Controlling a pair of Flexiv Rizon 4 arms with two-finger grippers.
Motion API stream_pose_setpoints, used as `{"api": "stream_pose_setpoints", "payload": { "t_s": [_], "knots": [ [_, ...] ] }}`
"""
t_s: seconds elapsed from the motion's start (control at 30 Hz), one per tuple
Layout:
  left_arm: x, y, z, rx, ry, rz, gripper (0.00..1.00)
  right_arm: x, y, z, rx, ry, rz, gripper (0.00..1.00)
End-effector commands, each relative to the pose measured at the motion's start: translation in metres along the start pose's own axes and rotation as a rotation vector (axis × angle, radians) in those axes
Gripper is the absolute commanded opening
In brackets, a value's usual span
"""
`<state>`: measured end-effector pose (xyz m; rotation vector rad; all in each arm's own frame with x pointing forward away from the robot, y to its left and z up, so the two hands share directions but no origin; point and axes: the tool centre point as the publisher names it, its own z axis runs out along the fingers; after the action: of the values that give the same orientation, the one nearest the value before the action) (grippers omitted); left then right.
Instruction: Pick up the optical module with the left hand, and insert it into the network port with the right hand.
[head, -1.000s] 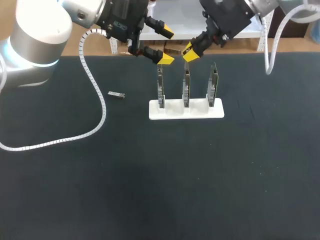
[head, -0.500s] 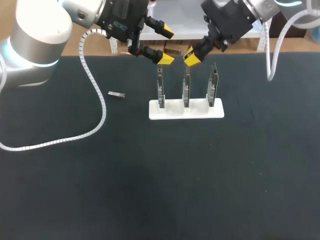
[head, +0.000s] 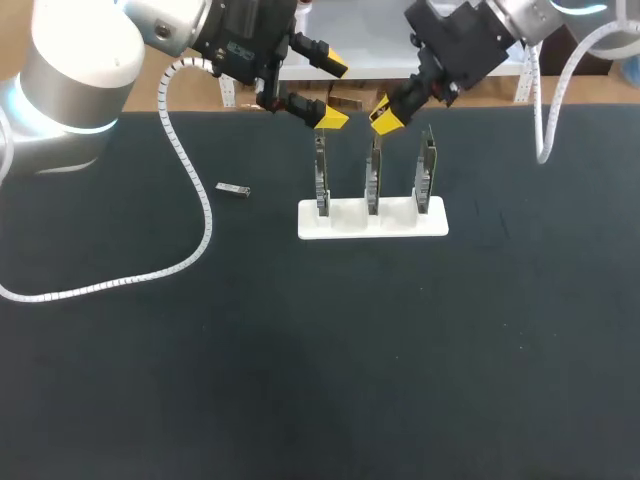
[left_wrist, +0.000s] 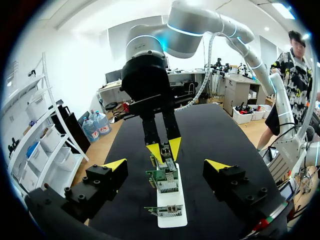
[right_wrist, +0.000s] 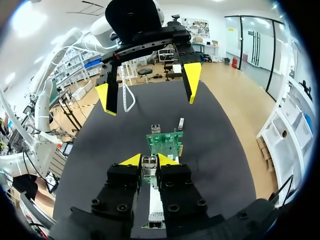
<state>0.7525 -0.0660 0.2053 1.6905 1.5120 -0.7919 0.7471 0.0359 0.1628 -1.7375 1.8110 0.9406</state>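
My right gripper (head: 385, 113) hangs just above the middle circuit board (head: 372, 180) and is shut on a small silver optical module (right_wrist: 148, 167), seen between its fingers in the right wrist view. That green board (right_wrist: 165, 142) stands directly ahead of the fingertips. Three boards stand upright in a white stand (head: 345, 222). My left gripper (head: 332, 92) is open and holds nothing, above and behind the left board (head: 321, 182). From the left wrist view, the right gripper (left_wrist: 165, 149) points down at the boards (left_wrist: 162, 178). Another optical module (head: 233, 189) lies on the black mat, left of the stand.
A white coiled cable (head: 195, 200) from my left arm trails over the mat's left part, passing close to the loose module. The black mat (head: 330, 350) stretches wide in front of the stand. The table's back edge runs just behind both grippers.
My right gripper has shifted slightly to the right and down over the middle board, still holding the module. The left arm has not moved.
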Motion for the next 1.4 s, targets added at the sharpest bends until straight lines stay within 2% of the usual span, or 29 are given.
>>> {"api": "stream_pose_setpoints", "payload": {
  "t_s": [0.03, 0.8, 1.23, 1.4],
  "knots": [
    [-0.0014, 0.0015, 0.0000, 0.004, 0.007, -0.003, 1.00, -0.0040, -0.0018, -0.0029, -0.004, 0.010, -0.004, 0.00],
    [-0.0014, 0.0015, 0.0000, 0.004, 0.007, -0.003, 1.00, -0.0009, -0.0008, 0.0017, -0.031, 0.016, 0.006, 0.00],
    [-0.0014, 0.0015, 0.0000, 0.004, 0.007, -0.003, 1.00, -0.0086, -0.0062, 0.0004, -0.041, 0.029, -0.017, 0.00],
    [-0.0014, 0.0015, 0.0000, 0.004, 0.007, -0.003, 1.00, -0.0044, -0.0055, 0.0027, -0.045, 0.028, -0.004, 0.00]
  ]
}}
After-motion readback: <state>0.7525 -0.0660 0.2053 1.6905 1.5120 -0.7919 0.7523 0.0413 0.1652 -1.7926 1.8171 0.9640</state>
